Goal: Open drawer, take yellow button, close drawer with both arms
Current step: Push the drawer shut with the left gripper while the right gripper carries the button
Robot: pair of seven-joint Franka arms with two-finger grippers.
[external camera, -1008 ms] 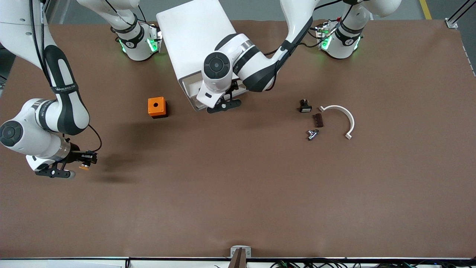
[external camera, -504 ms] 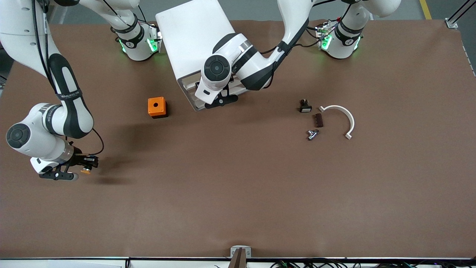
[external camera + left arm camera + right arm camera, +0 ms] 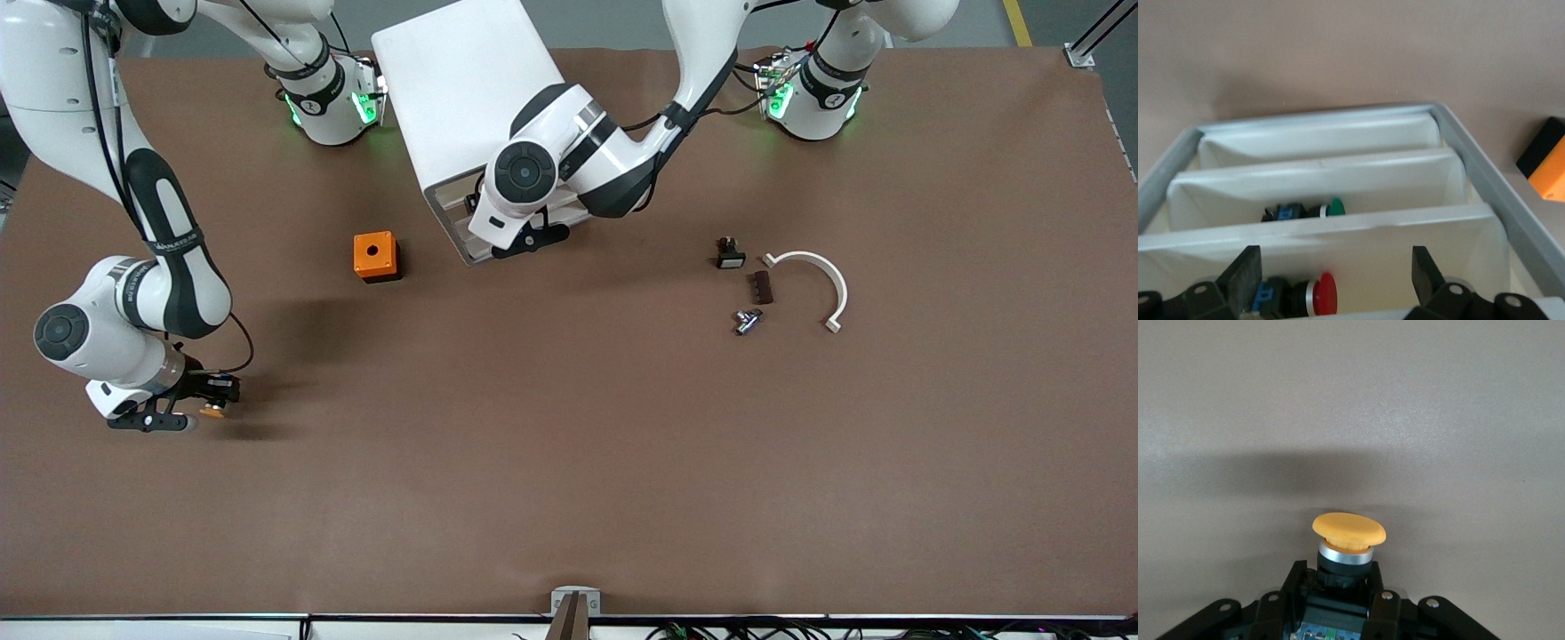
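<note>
My right gripper (image 3: 216,392) is shut on the button (image 3: 212,411), low over the table at the right arm's end. In the right wrist view the orange-yellow cap (image 3: 1349,529) sticks out past the fingers (image 3: 1295,579), which clamp its black body. The white cabinet (image 3: 462,80) stands near the arms' bases. My left gripper (image 3: 526,240) is at its front, over the drawer (image 3: 455,213), which my arm mostly hides. In the left wrist view the gripper (image 3: 1335,267) is open, its fingers (image 3: 1245,273) straddling stepped white trays that hold a red button (image 3: 1327,293) and a green one (image 3: 1336,207).
An orange cube with a hole (image 3: 376,256) sits beside the cabinet toward the right arm's end; it also shows in the left wrist view (image 3: 1551,167). Toward the left arm's end lie a small black part (image 3: 730,256), a brown strip (image 3: 760,286), a metal piece (image 3: 747,320) and a white curved piece (image 3: 837,276).
My left gripper has moved in toward the cabinet, and the drawer sticks out as far as before. My right gripper has shifted slightly and lowered toward the table with the button.
</note>
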